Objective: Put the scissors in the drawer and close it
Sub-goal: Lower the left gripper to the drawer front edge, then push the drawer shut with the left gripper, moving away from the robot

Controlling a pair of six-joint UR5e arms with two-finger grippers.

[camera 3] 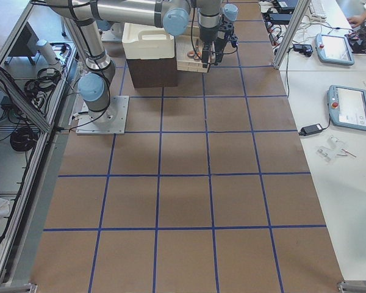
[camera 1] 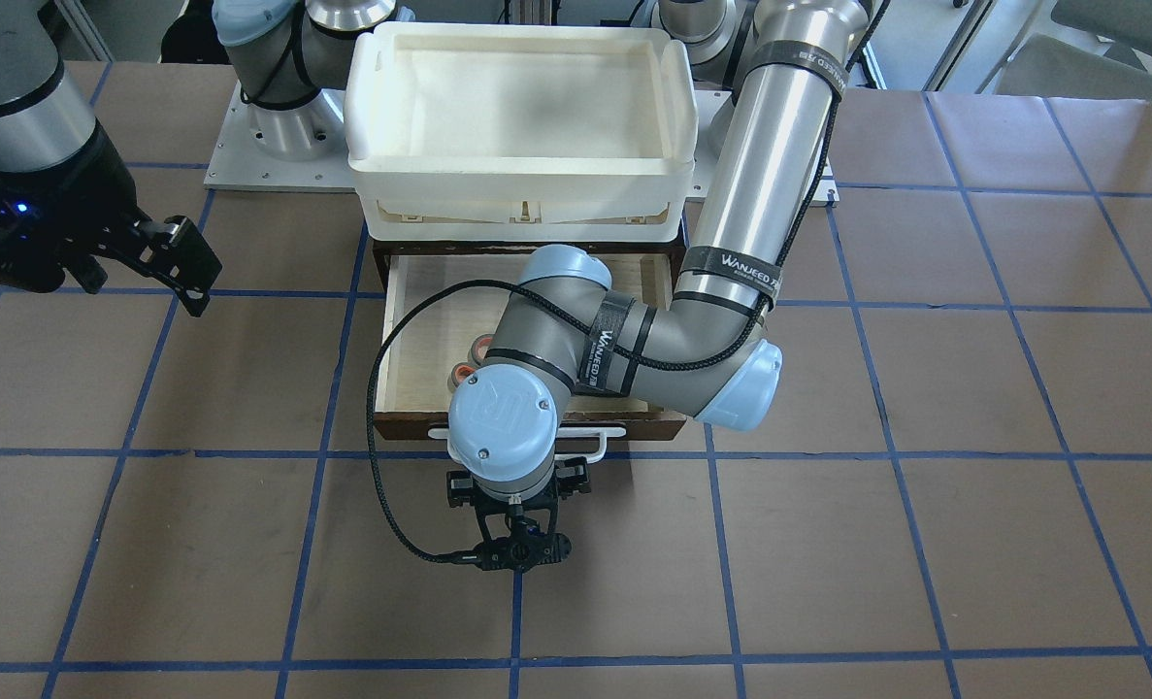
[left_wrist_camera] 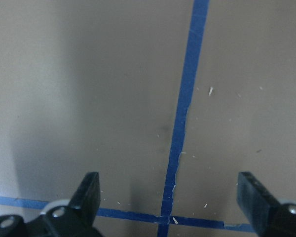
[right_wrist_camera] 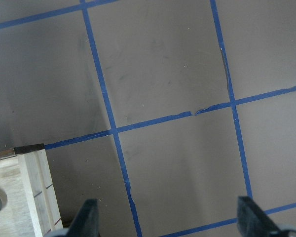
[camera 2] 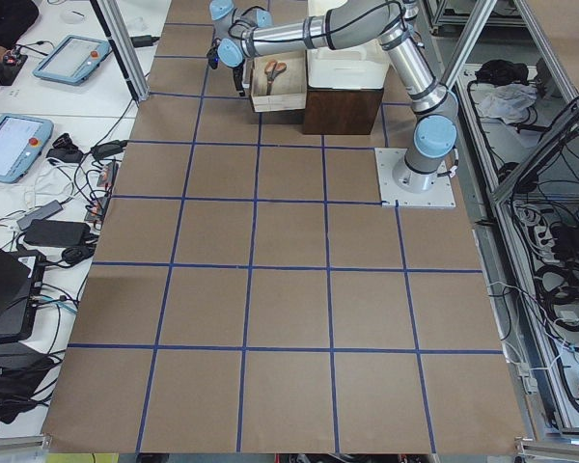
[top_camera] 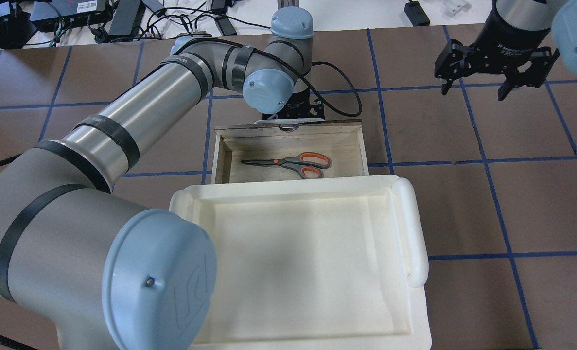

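Scissors (top_camera: 290, 164) lie inside the open drawer (top_camera: 362, 150), left gripper (left_wrist_camera: 168, 182) spread wide just outside its front, right gripper (top_camera: 475, 91) spread too, well apart.

The light is bright and even, coming from above. Shadows on the table (camera 1: 925, 388) are soft and weak. The metal tube of the left arm (camera 1: 770, 165) shows long glare. The left wrist view is slightly blurred.

Front view: scissors (camera 1: 481, 346) blades hidden under left arm (camera 1: 634, 340); drawer (camera 1: 420, 340) handle partly covered.
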